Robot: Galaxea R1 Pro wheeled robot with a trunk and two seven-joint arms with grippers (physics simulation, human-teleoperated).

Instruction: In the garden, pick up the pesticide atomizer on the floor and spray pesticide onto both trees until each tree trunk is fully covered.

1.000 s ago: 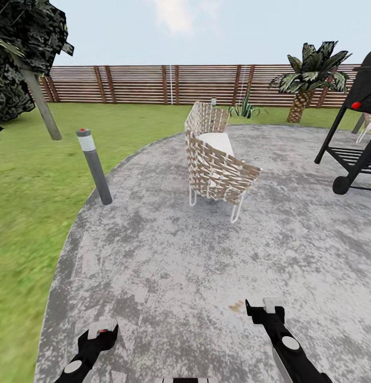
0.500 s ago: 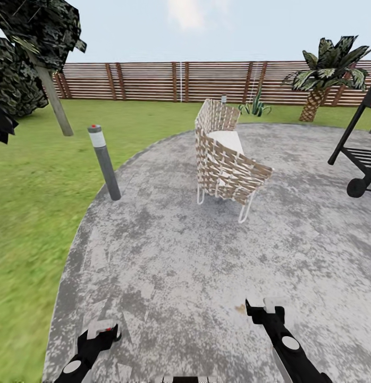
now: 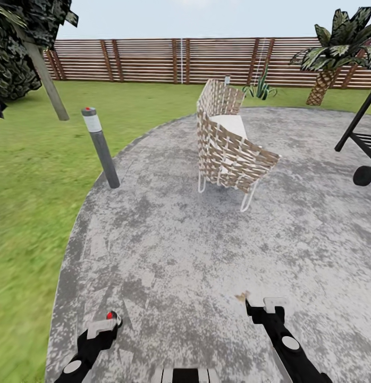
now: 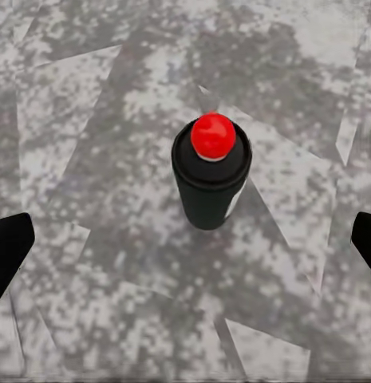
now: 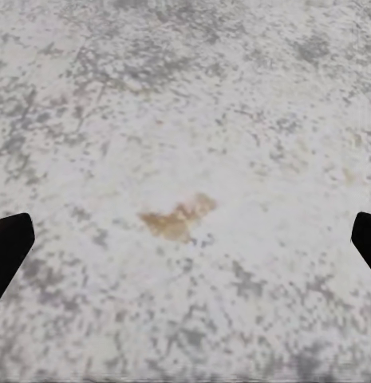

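Both grippers hang low over a grey mottled patio (image 3: 207, 250), the left gripper (image 3: 103, 325) and the right gripper (image 3: 265, 307) each spread wide and holding nothing. Just under the left one a small black can (image 4: 210, 177) with a red cap stands upright on the paving (whether it is the atomizer I cannot tell). Ahead stand a woven chair (image 3: 228, 146), a post light (image 3: 100, 147) at the lawn (image 3: 36, 175) edge, a slatted fence (image 3: 180, 59) and a palm (image 3: 337, 50).

Two black arms (image 3: 289, 346) with round grey discs and pale grey blocks (white-grey trunk edge between them)
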